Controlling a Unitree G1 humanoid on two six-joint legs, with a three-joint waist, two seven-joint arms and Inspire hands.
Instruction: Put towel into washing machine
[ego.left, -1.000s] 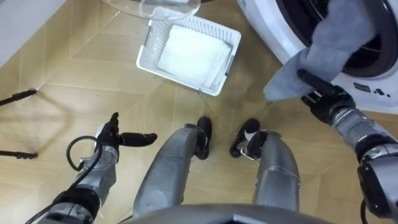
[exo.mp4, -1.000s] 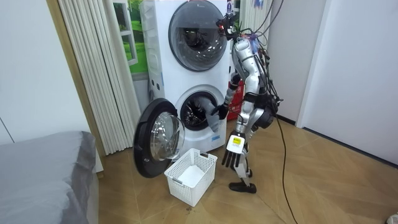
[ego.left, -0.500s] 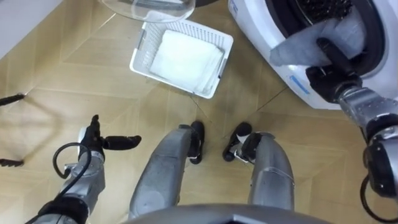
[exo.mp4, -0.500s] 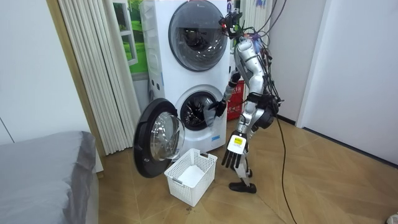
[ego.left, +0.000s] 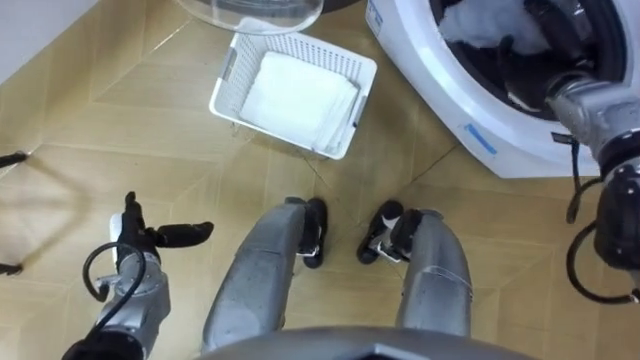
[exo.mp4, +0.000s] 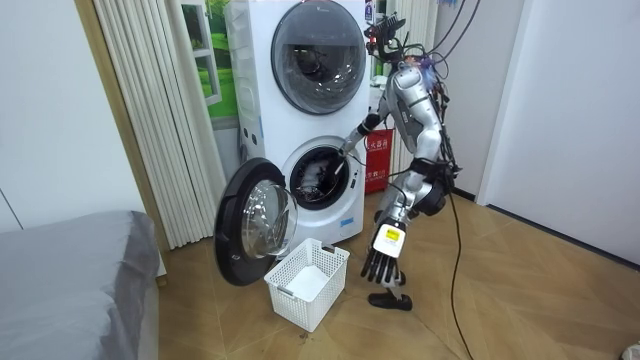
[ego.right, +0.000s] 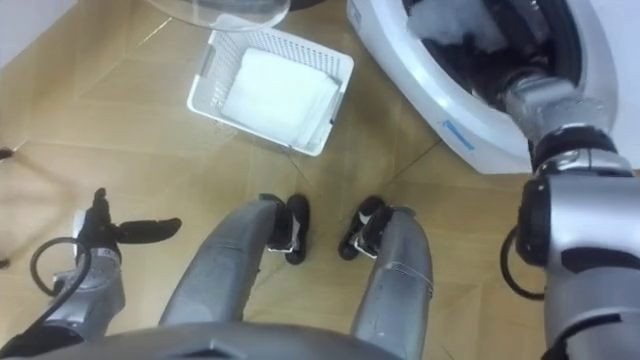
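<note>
R hand (ego.left: 548, 45) deep in washer drum (ego.left: 440, 70) by towel (ego.left: 478, 22), grip can't tell; L hand (ego.left: 150, 236) low, fingers straight.

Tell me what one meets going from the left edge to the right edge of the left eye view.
left hand → white basket → washing machine's white front → towel inside it → right hand, reaching inside too
</note>
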